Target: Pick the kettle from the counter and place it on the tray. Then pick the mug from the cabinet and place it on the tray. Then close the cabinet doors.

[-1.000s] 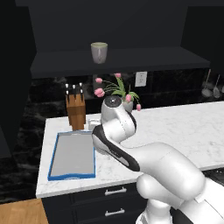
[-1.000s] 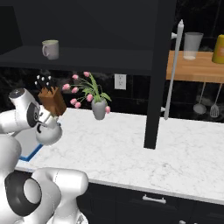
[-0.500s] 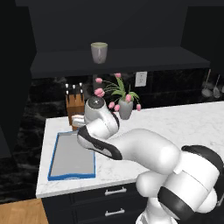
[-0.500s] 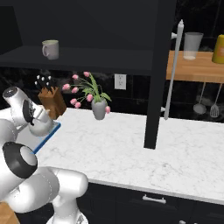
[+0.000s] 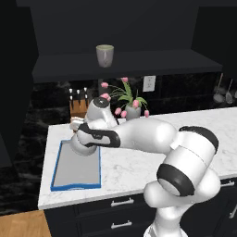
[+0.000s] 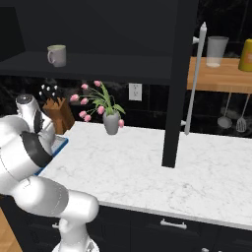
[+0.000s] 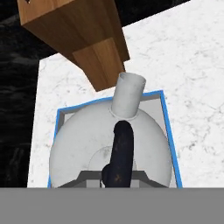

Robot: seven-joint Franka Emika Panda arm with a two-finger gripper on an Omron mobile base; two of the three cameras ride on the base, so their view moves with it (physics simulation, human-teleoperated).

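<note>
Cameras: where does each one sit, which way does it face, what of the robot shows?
Left base view: behind the arm's left, looking forward and down at the tray and mug; arm crosses from lower right.
Right base view: behind the arm's right, facing counter and open cabinet door; arm at lower left.
Hand view: on the hand, looking along the claw at the kettle over the tray.
Both base views share mug, vase, knife block.

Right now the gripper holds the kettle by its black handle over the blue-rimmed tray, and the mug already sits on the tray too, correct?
Not quite. The mug is still on the cabinet shelf, as the left base view shows. The rest holds: in the hand view the gripper is shut on the kettle by its black handle, over the tray.
</note>
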